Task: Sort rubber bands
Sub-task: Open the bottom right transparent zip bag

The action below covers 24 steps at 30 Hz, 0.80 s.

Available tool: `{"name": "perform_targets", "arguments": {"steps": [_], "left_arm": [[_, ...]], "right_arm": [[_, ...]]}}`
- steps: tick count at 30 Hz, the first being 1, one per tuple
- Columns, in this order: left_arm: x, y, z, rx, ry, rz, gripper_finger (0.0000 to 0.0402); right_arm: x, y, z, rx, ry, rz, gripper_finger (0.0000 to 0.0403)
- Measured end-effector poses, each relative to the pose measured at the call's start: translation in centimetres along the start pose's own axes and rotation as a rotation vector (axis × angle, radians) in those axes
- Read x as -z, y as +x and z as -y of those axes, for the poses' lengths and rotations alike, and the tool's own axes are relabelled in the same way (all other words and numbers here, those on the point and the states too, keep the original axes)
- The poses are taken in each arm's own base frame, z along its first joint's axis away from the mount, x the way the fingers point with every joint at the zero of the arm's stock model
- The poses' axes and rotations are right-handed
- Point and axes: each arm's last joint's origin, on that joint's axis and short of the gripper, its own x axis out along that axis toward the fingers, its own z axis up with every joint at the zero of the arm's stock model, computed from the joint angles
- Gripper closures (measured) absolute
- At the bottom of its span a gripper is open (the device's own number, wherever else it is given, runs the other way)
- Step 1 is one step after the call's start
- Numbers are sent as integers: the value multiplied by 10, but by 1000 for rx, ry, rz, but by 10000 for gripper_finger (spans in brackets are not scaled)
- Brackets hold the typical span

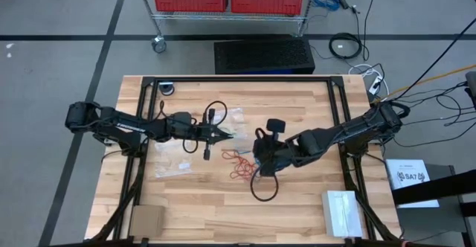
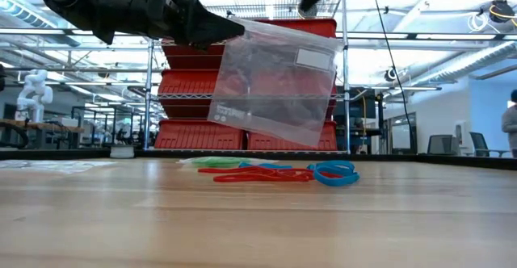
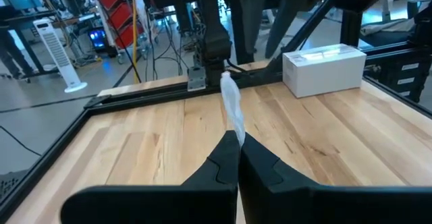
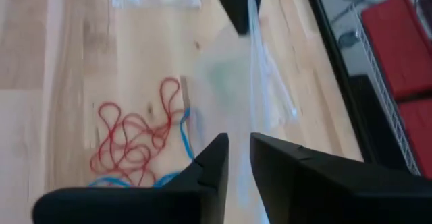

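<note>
Centrally, the left gripper [image 1: 223,134] holds a clear zip bag [image 2: 271,81] aloft, its fingers [image 3: 233,158] clamped together on the bag's upper edge, so that the bag hangs above the table [image 1: 297,202]. The right gripper [image 1: 262,158] stands just beside the bag, over the loose rubber bands [image 1: 238,164]; its fingers [image 4: 219,158] show a narrow gap with the clear bag film between them. The step in hand appears to be bagging: one arm presents the bag while the other works at its mouth. The next move probably calls for the right gripper to close on the bag film between its fingers and grip the bag's mouth. The rubber bands lie flat near the table's middle, below the bag, as a tangle of thin red loops with blue ones at one end and some green farther back.
</note>
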Motion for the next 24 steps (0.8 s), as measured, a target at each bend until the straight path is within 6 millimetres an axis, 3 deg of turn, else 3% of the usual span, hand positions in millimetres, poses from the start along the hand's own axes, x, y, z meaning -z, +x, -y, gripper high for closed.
{"name": "perform_targets", "arguments": {"steps": [6,15,24], "left_arm": [[0,0,0,0,0,0,400],[0,0,0,-1,0,-1,400],[0,0,0,-1,0,-1,400]], "right_arm": [[-5,14,7,33,-15,2,399],[-5,41,14,57,-22,-58,402],[-11,42,14,63,-31,-3,403]]}}
